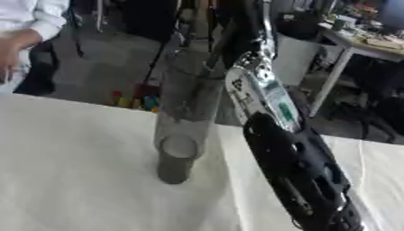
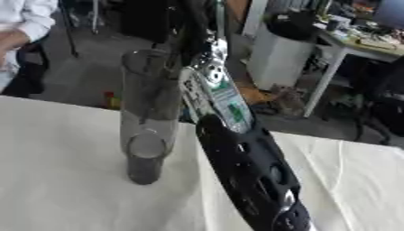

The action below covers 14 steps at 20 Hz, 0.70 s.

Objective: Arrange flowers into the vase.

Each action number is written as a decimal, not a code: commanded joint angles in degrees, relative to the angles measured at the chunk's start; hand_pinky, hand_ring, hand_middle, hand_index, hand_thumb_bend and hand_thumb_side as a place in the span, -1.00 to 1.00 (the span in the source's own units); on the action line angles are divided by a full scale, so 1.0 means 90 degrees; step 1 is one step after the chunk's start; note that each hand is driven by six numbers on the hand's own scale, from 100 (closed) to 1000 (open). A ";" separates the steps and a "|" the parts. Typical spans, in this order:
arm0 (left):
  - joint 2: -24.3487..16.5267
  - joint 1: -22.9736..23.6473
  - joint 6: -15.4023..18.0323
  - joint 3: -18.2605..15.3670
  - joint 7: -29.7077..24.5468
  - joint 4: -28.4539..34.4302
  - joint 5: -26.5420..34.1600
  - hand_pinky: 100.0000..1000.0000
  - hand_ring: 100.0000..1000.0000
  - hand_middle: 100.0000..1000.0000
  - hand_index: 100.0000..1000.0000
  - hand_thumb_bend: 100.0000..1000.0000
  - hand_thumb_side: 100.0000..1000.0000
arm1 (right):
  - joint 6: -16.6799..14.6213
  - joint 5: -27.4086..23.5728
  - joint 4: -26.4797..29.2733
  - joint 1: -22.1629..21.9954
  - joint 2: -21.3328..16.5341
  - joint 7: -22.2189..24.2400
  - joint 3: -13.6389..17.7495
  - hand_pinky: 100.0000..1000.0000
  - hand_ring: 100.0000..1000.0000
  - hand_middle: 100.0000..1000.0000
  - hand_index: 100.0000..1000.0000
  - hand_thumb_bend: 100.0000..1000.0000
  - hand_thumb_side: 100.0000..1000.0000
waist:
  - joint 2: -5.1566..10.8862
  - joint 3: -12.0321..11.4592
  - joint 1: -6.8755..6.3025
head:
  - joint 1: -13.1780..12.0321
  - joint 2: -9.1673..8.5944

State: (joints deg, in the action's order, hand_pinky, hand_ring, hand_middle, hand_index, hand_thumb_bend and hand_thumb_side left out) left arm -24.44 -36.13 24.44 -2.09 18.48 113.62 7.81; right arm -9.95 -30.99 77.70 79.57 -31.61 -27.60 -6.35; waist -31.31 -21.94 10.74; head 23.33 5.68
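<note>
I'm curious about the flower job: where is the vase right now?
The clear vase stands upright on the white table, left of centre near its far edge, just left of the robot's black arm.

The vase [image 2: 148, 118] is clear smoky-grey glass, darker toward its base — a pale round patch shows low inside it. The table [image 1: 79, 180] wears a plain off-white cloth, unpatterned. The robot arm [image 2: 249, 178] is glossy black, its upper section silver with a green-and-white label. A white sleeve [image 2: 31, 18] shows at the far left edge.
</note>
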 commanded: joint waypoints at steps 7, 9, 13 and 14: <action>-0.0045 -0.0081 0.0005 -0.0069 0.0019 0.0108 0.0047 0.58 0.81 0.55 0.76 -1.00 1.00 | 0.0210 0.0147 0.0164 0.0003 -0.0144 0.0093 -0.0112 -1.00 -0.97 -1.00 -0.64 -1.00 -0.67 | 0.0218 0.0018 -0.0041 | -0.0006 -0.0015; -0.0047 -0.0088 0.0005 -0.0066 0.0019 0.0108 0.0050 0.58 0.81 0.55 0.76 -1.00 1.00 | 0.0244 0.0125 0.0175 0.0006 -0.0135 0.0083 -0.0112 -1.00 -0.95 -1.00 -0.61 -1.00 -0.68 | 0.0225 0.0026 -0.0042 | -0.0009 -0.0015; -0.0029 -0.0088 -0.0005 -0.0052 0.0006 0.0108 0.0062 0.58 0.81 0.54 0.76 -1.00 1.00 | 0.0279 0.0040 0.0236 0.0074 -0.0096 0.0092 -0.0133 -0.98 -0.86 -0.99 -0.53 -1.00 -0.68 | 0.0255 0.0033 -0.0032 | -0.0001 0.0003; -0.0029 -0.0083 -0.0008 -0.0052 0.0004 0.0108 0.0063 0.58 0.81 0.54 0.76 -1.00 1.00 | 0.0285 0.0014 0.0261 0.0094 -0.0096 0.0100 -0.0137 -0.94 -0.83 -0.96 -0.49 -1.00 -0.69 | 0.0266 0.0034 -0.0032 | -0.0001 0.0006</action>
State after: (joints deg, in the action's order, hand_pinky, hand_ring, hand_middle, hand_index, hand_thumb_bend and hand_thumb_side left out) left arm -24.12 -36.28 24.42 -2.10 18.47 113.62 8.13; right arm -7.57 -30.48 78.91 79.14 -31.96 -26.76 -7.52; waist -31.02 -21.60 10.99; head 23.31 5.82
